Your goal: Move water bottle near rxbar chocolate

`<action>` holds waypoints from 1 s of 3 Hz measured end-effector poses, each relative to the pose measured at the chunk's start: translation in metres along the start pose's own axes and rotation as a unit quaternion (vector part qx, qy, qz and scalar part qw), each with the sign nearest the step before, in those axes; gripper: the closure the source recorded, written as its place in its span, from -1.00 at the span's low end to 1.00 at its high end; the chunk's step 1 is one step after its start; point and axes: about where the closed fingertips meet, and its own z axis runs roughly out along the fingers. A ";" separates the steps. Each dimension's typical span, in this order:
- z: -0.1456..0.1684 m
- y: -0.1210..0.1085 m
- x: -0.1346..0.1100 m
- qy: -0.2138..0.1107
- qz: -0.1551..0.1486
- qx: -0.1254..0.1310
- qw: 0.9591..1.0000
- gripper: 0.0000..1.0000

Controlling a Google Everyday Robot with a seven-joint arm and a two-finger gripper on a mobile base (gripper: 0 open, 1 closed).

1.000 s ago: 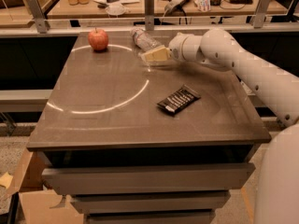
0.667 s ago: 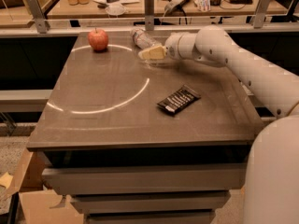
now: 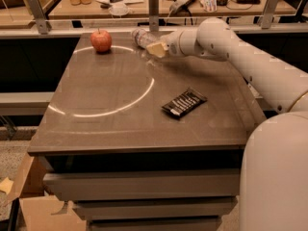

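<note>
Only three things lie on the brown stone-look counter [image 3: 96, 129]: one clear ribbed plastic water bottle [image 3: 140, 36], one flat rxbar chocolate in a black wrapper with white lettering [image 3: 184, 102], and one red apple [image 3: 101, 41]. The tan claw [image 3: 156, 49] is at the counter's back edge, on the end of the white arm [image 3: 240, 57] that reaches in from the right. The bottle lies right against the claw, on its far left side. Whether the claw grips the bottle or only meets it cannot be told, nor how wide it stands. The bar lies well apart from the claw, nearer the front and a little to its right. The apple sits to the claw's left along the same back edge, beyond the bottle. Bare counter stretches between claw and bar, and widely to the front left.
</note>
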 end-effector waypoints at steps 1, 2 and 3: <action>-0.004 0.005 0.002 0.012 -0.006 -0.017 1.000 0.84; -0.044 -0.009 -0.001 0.012 -0.010 -0.014 1.000 1.00; -0.098 -0.018 0.008 0.026 -0.025 -0.013 0.999 1.00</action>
